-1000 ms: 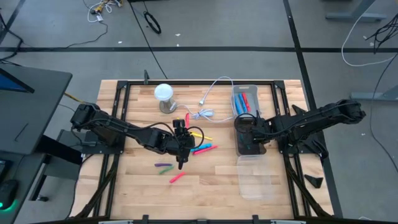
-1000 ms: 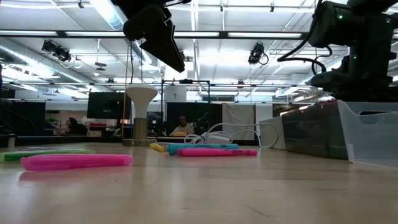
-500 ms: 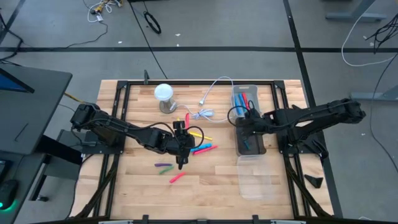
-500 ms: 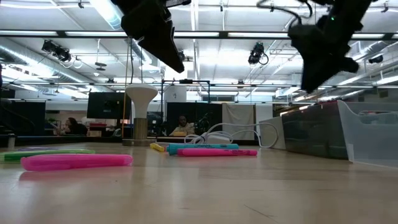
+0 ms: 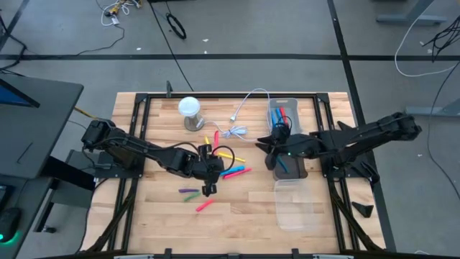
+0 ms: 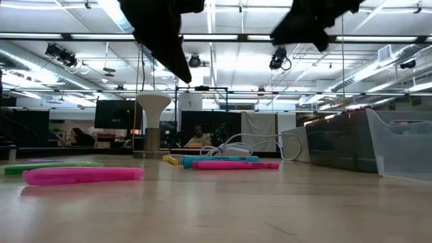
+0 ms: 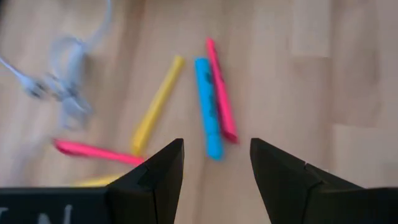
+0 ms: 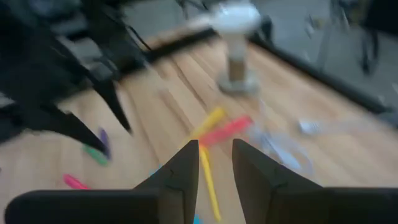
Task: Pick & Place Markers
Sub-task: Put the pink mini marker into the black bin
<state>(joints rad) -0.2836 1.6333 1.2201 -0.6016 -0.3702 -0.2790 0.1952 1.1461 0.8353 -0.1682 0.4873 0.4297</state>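
On the near half of the wooden surface (image 5: 158,216), a pink marker (image 5: 205,205) lies alone, with a green marker (image 5: 186,191) and a purple marker (image 5: 192,196) side by side just beyond it. Above the middle of the surface the left gripper (image 5: 208,188) hangs over the scattered markers, its fingers parted and empty; in its wrist view the two dark fingers (image 7: 155,180) frame a blue marker (image 7: 207,107) and a pink-red marker (image 7: 221,90) lying pressed together, a yellow marker (image 7: 157,104) splayed beside them.

To the right, the right gripper (image 5: 272,144) reaches in toward the centre from the clear storage bin (image 5: 290,115), its fingers (image 8: 180,171) standing a narrow gap apart with nothing between them. Blue and red markers already lie inside the bin, at the surface's far right corner. A second clear container (image 5: 297,205) sits nearer the front edge on the right.

Toward the far edge, a loose white cable (image 5: 241,115) curls beside a small white-topped stand (image 5: 190,111). The level view shows the pink marker closest, the stand behind, and a workshop with seated people beyond.
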